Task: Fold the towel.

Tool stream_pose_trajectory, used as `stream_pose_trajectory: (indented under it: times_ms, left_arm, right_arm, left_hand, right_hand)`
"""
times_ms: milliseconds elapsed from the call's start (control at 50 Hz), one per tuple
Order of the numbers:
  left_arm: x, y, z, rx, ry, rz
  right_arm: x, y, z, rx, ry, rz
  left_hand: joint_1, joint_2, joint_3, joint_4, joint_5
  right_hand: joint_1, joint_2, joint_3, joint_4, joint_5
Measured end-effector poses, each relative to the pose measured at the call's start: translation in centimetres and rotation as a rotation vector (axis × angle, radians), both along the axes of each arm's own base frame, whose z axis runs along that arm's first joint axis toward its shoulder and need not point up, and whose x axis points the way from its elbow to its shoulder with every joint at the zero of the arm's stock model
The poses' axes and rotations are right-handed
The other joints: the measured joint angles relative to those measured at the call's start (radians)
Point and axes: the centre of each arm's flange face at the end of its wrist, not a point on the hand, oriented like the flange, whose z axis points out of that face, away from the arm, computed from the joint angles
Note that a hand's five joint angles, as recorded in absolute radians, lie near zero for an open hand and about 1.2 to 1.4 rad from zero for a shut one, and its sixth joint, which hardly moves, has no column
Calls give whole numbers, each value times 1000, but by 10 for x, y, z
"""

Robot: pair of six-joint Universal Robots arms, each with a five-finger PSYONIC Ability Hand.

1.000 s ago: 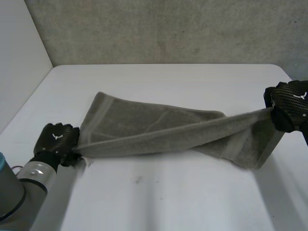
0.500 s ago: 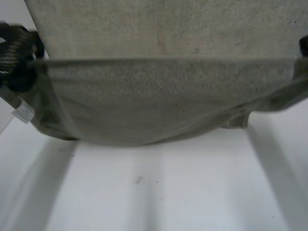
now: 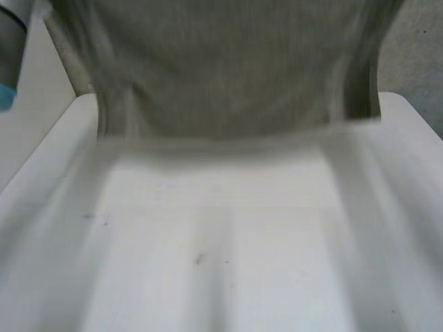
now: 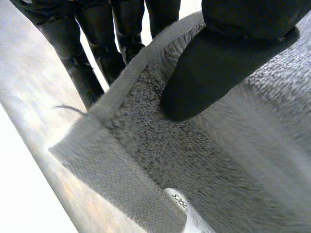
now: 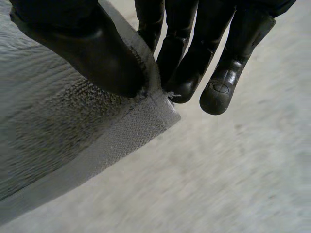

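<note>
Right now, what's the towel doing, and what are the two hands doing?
towel: up in the air, spread wide, hanging between both hands.
left hand: shut, thumb pinching the towel's edge near a corner.
right hand: shut, thumb pinching a towel corner against the fingers.

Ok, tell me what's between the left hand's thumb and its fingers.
The towel, by its hemmed edge near a corner. The left wrist view shows the left hand pinching it, thumb on one face, fingers behind.
</note>
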Motion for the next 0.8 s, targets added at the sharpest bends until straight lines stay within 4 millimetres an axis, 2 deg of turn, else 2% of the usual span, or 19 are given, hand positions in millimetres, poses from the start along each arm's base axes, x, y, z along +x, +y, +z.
stream_pose_trajectory:
  times_ms: [60, 100, 140, 180, 220, 240, 260, 300, 360, 400, 460, 540, 600, 700, 740, 800]
  left_arm:
    - [2, 2, 4, -25, 64, -38]
    - [2, 2, -7, 10, 80, -52]
    - [3, 1, -30, 84, 79, -58]
    - [5, 2, -70, 207, 60, -54]
    - [6, 4, -89, 264, 49, -51]
    - [8, 9, -118, 351, 31, -45]
    - [9, 11, -128, 383, 24, -42]
    - [12, 20, -164, 484, 0, -38]
    - [14, 32, -201, 582, -27, -38]
    - [18, 48, -241, 688, -65, -40]
    - [22, 65, -274, 770, -116, -34]
    - [29, 82, -300, 836, -200, -16]
    - [34, 93, -313, 865, -271, -2]
    - [39, 104, -318, 865, -350, 17]
    - [40, 105, -317, 853, -361, 24]
    - [42, 104, -313, 826, -366, 34]
  right_arm:
    - [-1, 0, -2, 13, -9, 9]
    - [-1, -1, -20, 101, 10, 15]
    - [-1, 0, -44, 219, 39, 20]
    - [-1, 5, -79, 387, 85, 30]
    - [-1, 8, -95, 462, 107, 41]
    - [-1, 13, -117, 551, 135, 60]
    - [-2, 16, -129, 595, 148, 72]
    - [-2, 27, -162, 710, 181, 108]
    - [-4, 37, -191, 794, 205, 136]
    - [-8, 52, -230, 884, 237, 157]
    - [-13, 66, -259, 936, 269, 159]
    - [-24, 82, -282, 971, 305, 140]
    - [-36, 90, -291, 978, 312, 109]
    - [-54, 93, -293, 948, 293, 60]
    - [-57, 93, -292, 934, 286, 49]
    - [-61, 92, -290, 911, 275, 36]
  left_hand:
    - [0, 0, 0, 0, 0]
    - [0, 0, 0, 0, 0]
    - [0, 0, 0, 0, 0]
    - [0, 0, 0, 0, 0]
    - [0, 0, 0, 0, 0]
    - [0, 0, 0, 0, 0]
    - [0, 0, 0, 0, 0]
    - [0, 0, 0, 0, 0]
    - [0, 0, 0, 0, 0]
    - [0, 0, 0, 0, 0]
    - [0, 0, 0, 0, 0]
    - [0, 0, 0, 0, 0]
    - [0, 0, 0, 0, 0]
    - [-8, -27, -28, -28, -12]
    - [-76, -86, -86, -87, -72]
    - [-276, -292, -291, -293, -284]
  right_hand:
    - [0, 0, 0, 0, 4]
    - [0, 0, 0, 0, 4]
    - [0, 0, 0, 0, 4]
    - [0, 0, 0, 0, 4]
    - [0, 0, 0, 0, 4]
    - [0, 0, 0, 0, 4]
    - [0, 0, 0, 0, 4]
    - [0, 0, 0, 0, 4]
    - [0, 0, 0, 0, 4]
    - [0, 0, 0, 0, 4]
    - [0, 0, 0, 0, 4]
    - [0, 0, 0, 0, 4]
    - [0, 0, 0, 0, 4]
    - [0, 0, 0, 0, 4]
    - [0, 0, 0, 0, 4]
    - [0, 0, 0, 0, 4]
